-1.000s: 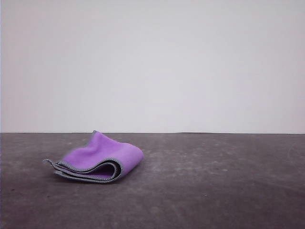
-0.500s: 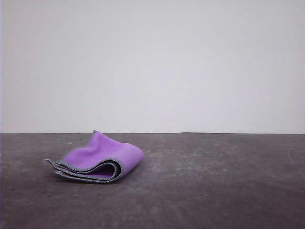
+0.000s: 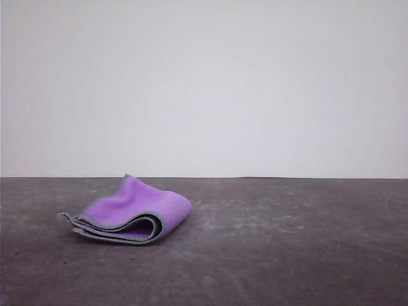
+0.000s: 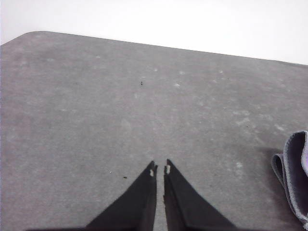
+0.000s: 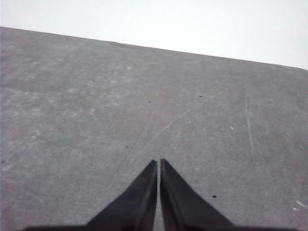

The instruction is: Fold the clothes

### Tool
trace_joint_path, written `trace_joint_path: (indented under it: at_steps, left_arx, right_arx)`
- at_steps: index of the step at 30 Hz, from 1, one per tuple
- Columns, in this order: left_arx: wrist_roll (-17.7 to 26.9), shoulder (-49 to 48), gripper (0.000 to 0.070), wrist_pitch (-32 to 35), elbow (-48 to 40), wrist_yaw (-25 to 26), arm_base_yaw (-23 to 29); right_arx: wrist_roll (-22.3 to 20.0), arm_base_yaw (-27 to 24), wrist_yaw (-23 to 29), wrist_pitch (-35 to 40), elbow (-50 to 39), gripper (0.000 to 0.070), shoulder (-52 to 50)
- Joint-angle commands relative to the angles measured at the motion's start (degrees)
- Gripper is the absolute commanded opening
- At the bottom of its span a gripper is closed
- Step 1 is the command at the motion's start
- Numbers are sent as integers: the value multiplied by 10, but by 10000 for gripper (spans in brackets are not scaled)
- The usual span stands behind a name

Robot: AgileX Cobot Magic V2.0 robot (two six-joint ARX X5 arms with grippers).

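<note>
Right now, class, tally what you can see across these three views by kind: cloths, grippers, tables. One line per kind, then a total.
Cloths: 1, the purple and grey cloth, folded
Grippers: 2, left gripper and right gripper, both shut and empty
Tables: 1, the grey table
Total: 4

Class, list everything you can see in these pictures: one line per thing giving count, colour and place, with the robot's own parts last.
cloth: one, purple outside with dark grey inner face and light grey hem, folded into layers, lying on the table's left part in the front view.
table: one, dark grey, scuffed, under the cloth.
wall: one, white, behind the table.
left gripper: one, black, shut, above bare table, apart from the cloth.
right gripper: one, black, shut, above bare table.
</note>
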Motion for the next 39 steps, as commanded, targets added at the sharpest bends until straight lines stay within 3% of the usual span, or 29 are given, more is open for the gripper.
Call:
trace_joint_path:
  at_steps: [1, 39]
  left_arx:
    - [10, 0, 16, -13, -7, -2, 0]
    - [10, 0, 16, -13, -7, -2, 0]
  right_arx:
    - [10, -1, 0, 7, -3, 3, -1]
    - [10, -1, 0, 7, -3, 3, -1]
